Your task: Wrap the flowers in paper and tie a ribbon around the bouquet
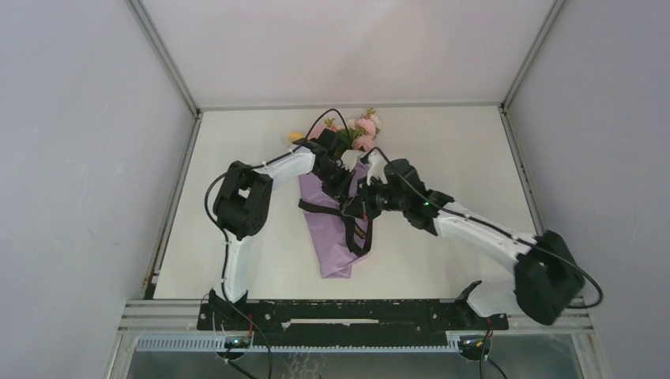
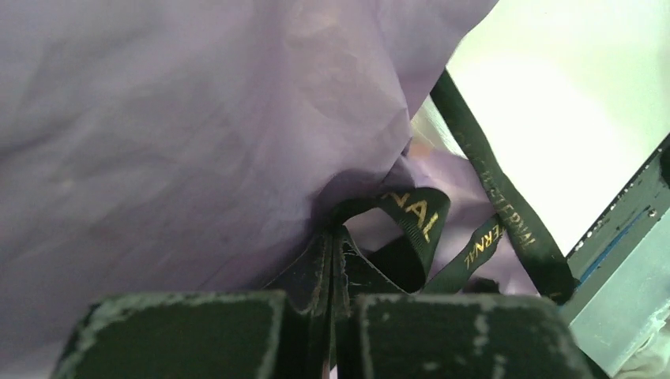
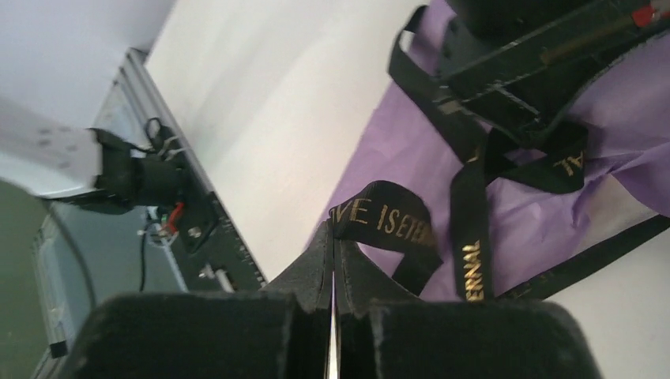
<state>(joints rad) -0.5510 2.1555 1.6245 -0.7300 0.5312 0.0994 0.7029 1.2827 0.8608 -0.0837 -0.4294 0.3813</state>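
The bouquet lies in the middle of the table, its purple paper (image 1: pixel 336 241) wrapped as a cone with the tip toward the arms. Pink, yellow and white flowers (image 1: pixel 361 129) stick out at the far end. A black ribbon (image 1: pixel 360 234) with gold lettering crosses the cone and trails down its right side. My left gripper (image 1: pixel 341 183) is over the cone's upper part, and the left wrist view has it (image 2: pixel 333 237) shut on a loop of ribbon (image 2: pixel 419 217) against the paper (image 2: pixel 197 118). My right gripper (image 1: pixel 366 202) (image 3: pixel 333 237) is shut on another ribbon loop (image 3: pixel 387 215) just right of it.
The white table (image 1: pixel 474 158) is boxed in by grey walls with metal frame posts. A black base rail (image 1: pixel 348 312) runs along the near edge, also seen as the rail (image 3: pixel 197 229) in the right wrist view. The left gripper's body (image 3: pixel 513 79) sits lower than the right one.
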